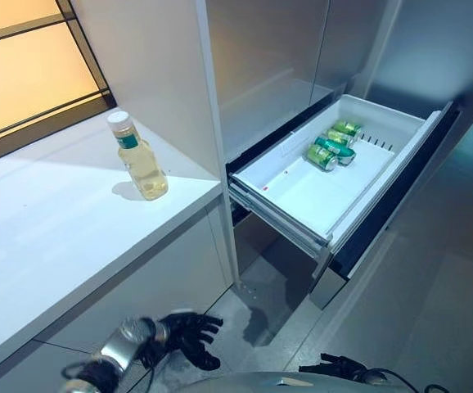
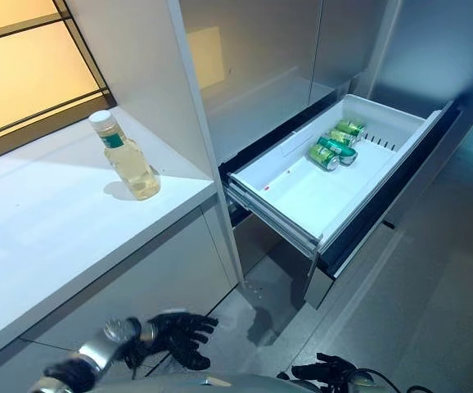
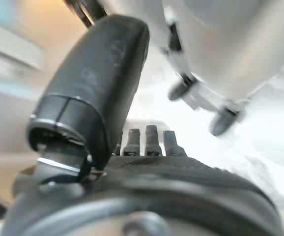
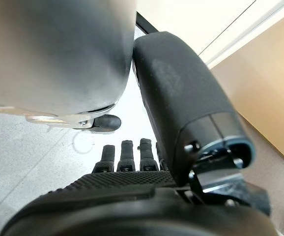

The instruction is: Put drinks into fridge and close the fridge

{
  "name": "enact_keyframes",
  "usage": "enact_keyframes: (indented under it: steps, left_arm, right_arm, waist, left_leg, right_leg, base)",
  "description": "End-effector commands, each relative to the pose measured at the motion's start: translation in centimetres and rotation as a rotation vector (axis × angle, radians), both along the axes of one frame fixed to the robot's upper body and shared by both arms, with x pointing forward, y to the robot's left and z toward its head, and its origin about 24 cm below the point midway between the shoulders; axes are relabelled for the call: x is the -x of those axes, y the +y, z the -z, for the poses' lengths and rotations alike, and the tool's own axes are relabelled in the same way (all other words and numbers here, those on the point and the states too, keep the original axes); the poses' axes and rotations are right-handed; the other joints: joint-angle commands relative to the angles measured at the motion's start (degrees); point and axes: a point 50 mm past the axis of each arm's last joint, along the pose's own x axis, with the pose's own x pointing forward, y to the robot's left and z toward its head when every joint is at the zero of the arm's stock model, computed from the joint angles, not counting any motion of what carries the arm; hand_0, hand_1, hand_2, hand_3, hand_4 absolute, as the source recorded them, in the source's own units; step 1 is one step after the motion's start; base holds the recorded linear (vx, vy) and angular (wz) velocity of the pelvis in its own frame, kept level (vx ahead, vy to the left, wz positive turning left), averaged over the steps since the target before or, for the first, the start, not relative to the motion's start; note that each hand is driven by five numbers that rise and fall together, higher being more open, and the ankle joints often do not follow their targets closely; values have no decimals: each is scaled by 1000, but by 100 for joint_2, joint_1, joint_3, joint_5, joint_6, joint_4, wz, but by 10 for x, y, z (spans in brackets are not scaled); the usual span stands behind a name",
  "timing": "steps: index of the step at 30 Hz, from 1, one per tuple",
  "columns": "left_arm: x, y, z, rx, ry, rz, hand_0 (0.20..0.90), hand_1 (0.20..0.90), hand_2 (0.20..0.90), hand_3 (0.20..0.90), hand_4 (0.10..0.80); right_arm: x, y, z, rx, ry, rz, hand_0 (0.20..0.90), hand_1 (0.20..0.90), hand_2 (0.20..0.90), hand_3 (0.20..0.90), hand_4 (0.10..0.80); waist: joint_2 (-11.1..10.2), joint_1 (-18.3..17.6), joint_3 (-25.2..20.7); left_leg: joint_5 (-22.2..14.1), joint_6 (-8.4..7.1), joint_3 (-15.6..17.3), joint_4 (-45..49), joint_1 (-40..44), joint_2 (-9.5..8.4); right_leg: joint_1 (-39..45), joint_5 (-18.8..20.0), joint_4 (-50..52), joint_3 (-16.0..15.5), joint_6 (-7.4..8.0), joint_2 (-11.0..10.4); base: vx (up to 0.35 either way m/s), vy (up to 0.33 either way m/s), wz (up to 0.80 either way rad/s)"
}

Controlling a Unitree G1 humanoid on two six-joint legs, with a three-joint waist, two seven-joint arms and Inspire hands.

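Note:
A bottle of pale yellow drink point(image 1: 141, 159) with a white cap stands upright on the white counter point(image 1: 48, 237), near its right edge. The fridge drawer point(image 1: 302, 201) is pulled open to the right of the counter, with green cans point(image 1: 334, 145) lying at its far end. My left hand point(image 1: 186, 334) hangs low below the counter front, fingers relaxed and holding nothing; it also shows in the left wrist view point(image 3: 147, 142). My right hand point(image 2: 328, 370) is low at the bottom edge, fingers straight and empty, as in the right wrist view point(image 4: 127, 152).
A white upright panel point(image 1: 171, 74) stands between the counter and the fridge. The drawer's dark front point(image 1: 400, 192) juts out over the grey floor point(image 1: 433, 311). An orange-lit window point(image 1: 24, 57) is behind the counter.

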Motion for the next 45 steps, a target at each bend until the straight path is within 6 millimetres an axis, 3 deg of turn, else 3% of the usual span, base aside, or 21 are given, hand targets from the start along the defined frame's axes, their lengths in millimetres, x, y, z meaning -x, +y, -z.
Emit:
enact_keyframes:
  steps: [1,5,10,12,15,21,24,30,36,45]
  left_arm:
    - [-51,-26,-83,372,-100,106,900,900,900,900,800]
    - [-57,-56,-149,748,-271,167,900,900,900,900,800]
    - [-53,-70,-211,1136,-512,196,900,900,900,900,800]
    - [-53,-70,-226,1219,-577,196,900,900,900,900,800]
    - [-56,-63,-260,1336,-775,119,900,900,900,900,800]
    - [-54,-14,-309,1214,-1449,-357,900,900,900,900,800]
    - [-38,6,-319,1090,-1798,-572,900,900,900,900,800]
    - [-23,15,-323,862,-2123,-819,900,900,900,900,800]
    - [-36,21,-323,572,-2218,-1028,900,900,900,900,800]
    - [-65,40,-305,361,-2030,-1169,900,900,900,900,800]
  right_arm:
    - [-14,-10,-5,36,-43,-45,900,900,900,900,800]
    - [-2,-9,-2,44,-32,-25,900,900,900,900,800]
    - [13,-4,3,52,-1,-30,900,900,900,900,800]
    - [16,-2,4,53,6,-31,900,900,900,900,800]
    - [22,2,6,53,21,-37,900,900,900,900,800]
    - [35,10,10,49,52,-34,900,900,900,900,800]
    - [39,14,11,45,65,-29,900,900,900,900,800]
    - [38,16,12,49,77,-19,900,900,900,900,800]
    - [35,17,12,55,81,-29,900,900,900,900,800]
    - [32,15,11,53,83,-50,900,900,900,900,800]
  waist:
    - [56,-14,-117]
    - [95,12,-165]
    - [75,-3,-221]
    - [57,-18,-246]
    - [5,-67,-298]
    - [-96,-36,-377]
    - [-167,17,-422]
    - [-252,92,-452]
    - [-267,62,-444]
    - [-254,-6,-415]
  left_leg:
    - [-369,163,64,90,-172,-91]
    - [-407,193,-19,57,-127,-123]
    - [-452,199,-77,25,-29,-137]
    - [-467,196,-86,25,-13,-136]
    - [-502,190,-96,25,28,-124]
    - [-527,182,-131,25,60,-118]
    - [-522,168,-162,25,50,-110]
    - [-501,151,-208,25,29,-95]
    - [-500,152,-153,25,36,-84]
    - [-491,133,-62,35,68,-71]
  right_leg:
    - [-242,-263,506,-168,521,-235]
    - [-176,-265,459,-167,520,-242]
    - [-56,-299,416,-180,487,-241]
    - [-34,-311,412,-171,476,-235]
    - [0,-346,417,-151,451,-222]
    - [53,-396,386,-183,424,-193]
    - [62,-422,383,-190,397,-173]
    - [54,-464,417,-214,351,-146]
    - [26,-494,486,-205,335,-136]
    - [20,-521,559,-152,342,-129]
  base:
    - [0,0,0]
    - [0,0,0]
    - [50,4,1]
    - [42,-7,1]
    - [53,-20,1]
    - [14,-7,-1]
    - [9,-21,1]
    - [3,-12,2]
    - [0,0,0]
    - [0,0,0]
